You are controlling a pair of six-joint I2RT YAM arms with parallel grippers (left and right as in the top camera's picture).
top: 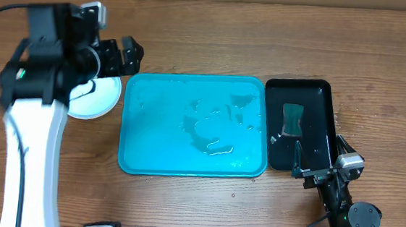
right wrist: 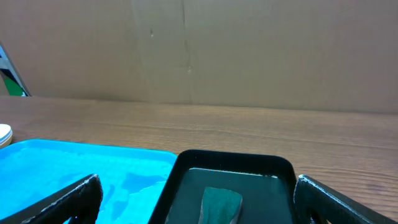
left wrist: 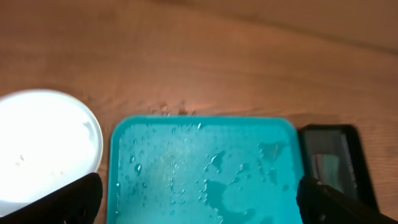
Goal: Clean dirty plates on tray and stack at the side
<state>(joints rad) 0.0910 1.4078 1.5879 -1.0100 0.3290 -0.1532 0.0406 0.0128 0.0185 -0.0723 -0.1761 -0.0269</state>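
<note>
Overhead: the turquoise tray (top: pixel 158 128) holds only water puddles. A white plate (top: pixel 102 98) rests on the wooden table (top: pixel 230 43) just left of it, and whether others lie beneath is unclear. The left gripper (top: pixel 124 58) hovers nearby, spread and empty.

Left wrist: the plate looks clean. Lifting straight up should avoid nudging it.

Right wrist: the right gripper (right wrist: pixel 199 205) gapes empty over a black tray (right wrist: pixel 230 163) holding a green sponge (right wrist: pixel 221 202), with a cardboard wall (right wrist: pixel 186 50) behind.

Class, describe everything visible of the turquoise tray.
The turquoise tray is a large rectangle with rounded corners and a raised rim, plastic by its look. It lies flat on the wooden table, wet with droplets and puddles, bearing no plate. A white plate sits off its left end, a black tray close beside its right end.
</note>
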